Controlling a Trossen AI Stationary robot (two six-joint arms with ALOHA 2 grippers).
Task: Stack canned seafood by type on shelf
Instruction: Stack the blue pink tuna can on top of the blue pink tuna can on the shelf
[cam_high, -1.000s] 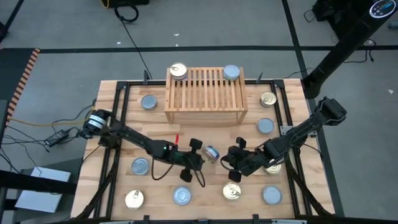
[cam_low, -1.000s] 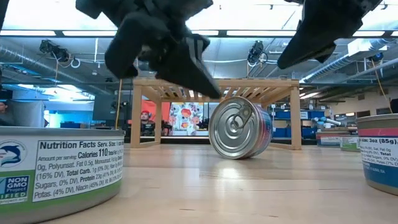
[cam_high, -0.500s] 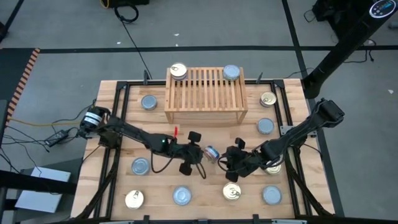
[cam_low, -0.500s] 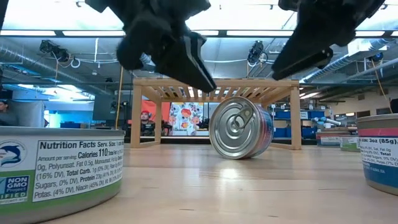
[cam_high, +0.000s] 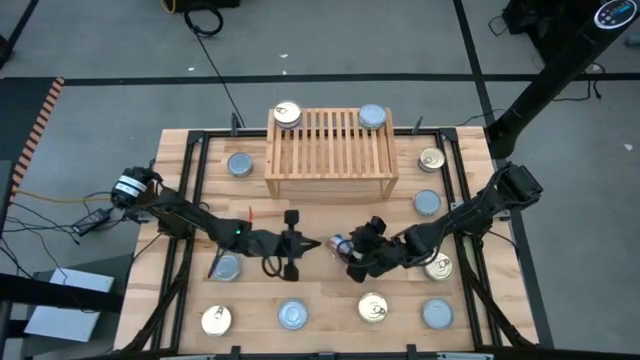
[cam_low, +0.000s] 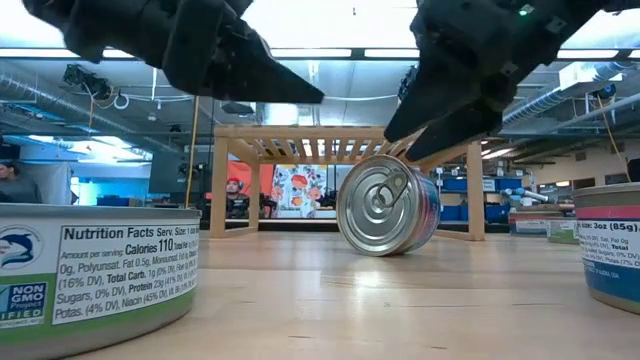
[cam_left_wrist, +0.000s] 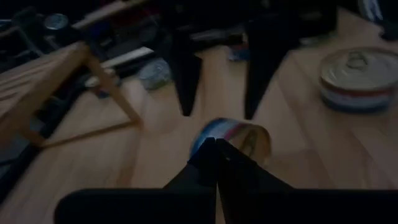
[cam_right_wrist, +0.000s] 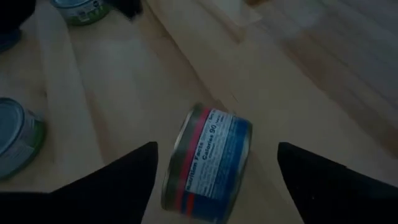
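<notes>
The left gripper (cam_high: 312, 243) hangs low over the table's middle, fingers pressed together and holding nothing, pointing at the tipped tin (cam_high: 340, 243) just beside it. This tin stands on its rim edge, pull-tab lid facing the low camera (cam_low: 387, 205), so it rests on its curved wall. The right gripper (cam_high: 350, 258) sits on the tin's other side with fingers spread wide; in its wrist view the two dark fingers flank the tin (cam_right_wrist: 206, 163) without touching it.

Handling, as a judgement: the tin is rigid metal, short, dense for its size and not fragile. On edge it will roll at a light push, and the glossy paper label offers little friction. Take hold across the two flat ends, or across the round wall once it lies flat; keep the fingers square to the body to prevent it squirting out.

Materials: the table (cam_high: 330, 300) is pale, smooth wooden plank. The shelf (cam_high: 329, 153) at the far side is a light wooden rack with a slatted top; one gold-topped tin (cam_high: 287, 115) and one silver-topped tin (cam_high: 372, 117) stand on its far corners. The other tins, flat round discs with gold or blue-grey tops, lie scattered around the table's edges.
</notes>
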